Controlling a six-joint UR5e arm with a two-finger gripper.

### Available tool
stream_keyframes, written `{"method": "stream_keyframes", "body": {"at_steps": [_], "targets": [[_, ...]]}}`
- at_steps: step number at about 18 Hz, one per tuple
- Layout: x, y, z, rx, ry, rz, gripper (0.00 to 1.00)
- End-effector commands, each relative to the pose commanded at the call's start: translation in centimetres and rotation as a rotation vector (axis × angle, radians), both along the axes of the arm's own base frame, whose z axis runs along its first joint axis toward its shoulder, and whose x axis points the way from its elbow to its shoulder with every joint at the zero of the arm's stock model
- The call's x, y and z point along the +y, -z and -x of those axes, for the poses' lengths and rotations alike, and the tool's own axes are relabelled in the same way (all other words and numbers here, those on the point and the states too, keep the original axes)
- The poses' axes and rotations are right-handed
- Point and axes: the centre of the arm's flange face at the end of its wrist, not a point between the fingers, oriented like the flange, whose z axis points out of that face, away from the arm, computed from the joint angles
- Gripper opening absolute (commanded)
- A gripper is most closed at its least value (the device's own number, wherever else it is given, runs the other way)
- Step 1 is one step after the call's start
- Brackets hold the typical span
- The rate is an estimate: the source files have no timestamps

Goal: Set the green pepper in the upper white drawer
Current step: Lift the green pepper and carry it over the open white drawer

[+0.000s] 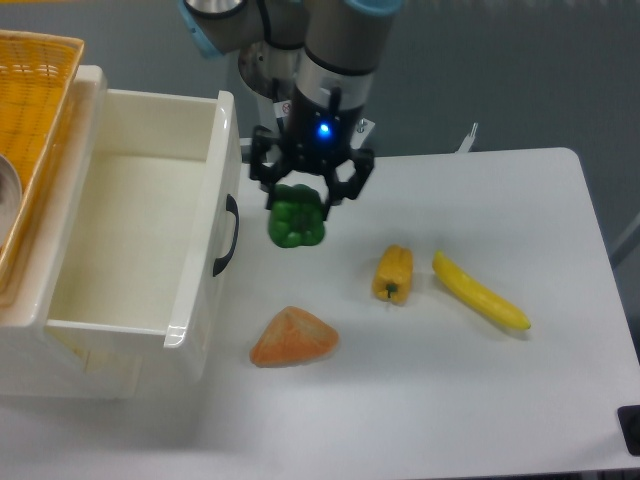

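**Pepper in the Grasp, Drawer Waiting**

With the green pepper (296,221) caught between them, the fingers (305,196) are clamped on its upper part, just right of the upper white drawer (190,300) and its black handle (228,236). The pepper has cleared the worktop (480,390). This looks like the carry step: next comes a lift over the drawer's front wall, then a shift left above the open box before letting go. Bystanders on the right: a yellow-orange pepper (393,274), a banana (479,291), and an orange wedge (293,338) nearer.
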Motion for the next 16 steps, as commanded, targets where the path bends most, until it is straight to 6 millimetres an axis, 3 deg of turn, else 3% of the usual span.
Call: {"method": "stream_keyframes", "body": {"at_steps": [6, 9, 16], "targets": [[0.1, -1.4, -3.0, -0.05, -0.003, -0.054, 0.37], [1.1, -1.0, -6.1, -0.073, 0.044, -0.056, 0.37], [2.7, 0.3, -9.4, -0.093, 0.112, -0.031, 0.38]]}}
